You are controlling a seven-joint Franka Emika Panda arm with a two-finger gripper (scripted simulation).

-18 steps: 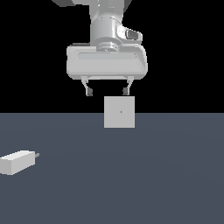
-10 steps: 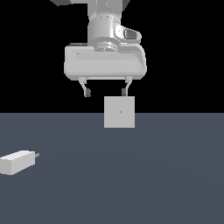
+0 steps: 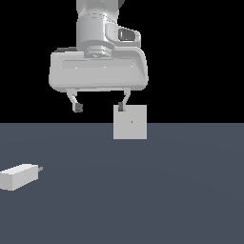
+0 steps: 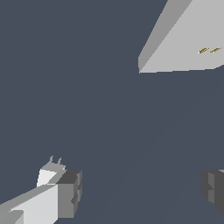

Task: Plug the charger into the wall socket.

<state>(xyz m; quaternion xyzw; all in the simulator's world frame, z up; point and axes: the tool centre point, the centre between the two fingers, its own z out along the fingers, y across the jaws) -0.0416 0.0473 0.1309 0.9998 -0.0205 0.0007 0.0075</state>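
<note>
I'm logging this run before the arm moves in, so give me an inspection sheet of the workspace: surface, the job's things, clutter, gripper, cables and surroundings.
Surface: flat dark blue-grey floor, plain.
Charger: white block lying on the floor at the exterior view's left, prongs toward the exterior view's right; not held.
Wall socket: light-grey square plate upright above the floor; nothing plugged in; two small slots show in the wrist view.
Clutter: nothing seen.
Gripper: open, empty, above the floor, apart from the charger; one fingertip overlaps the socket's top corner in the exterior view, contact unclear.
Cables: nothing seen.
Surroundings: black background, nothing seen.
</note>
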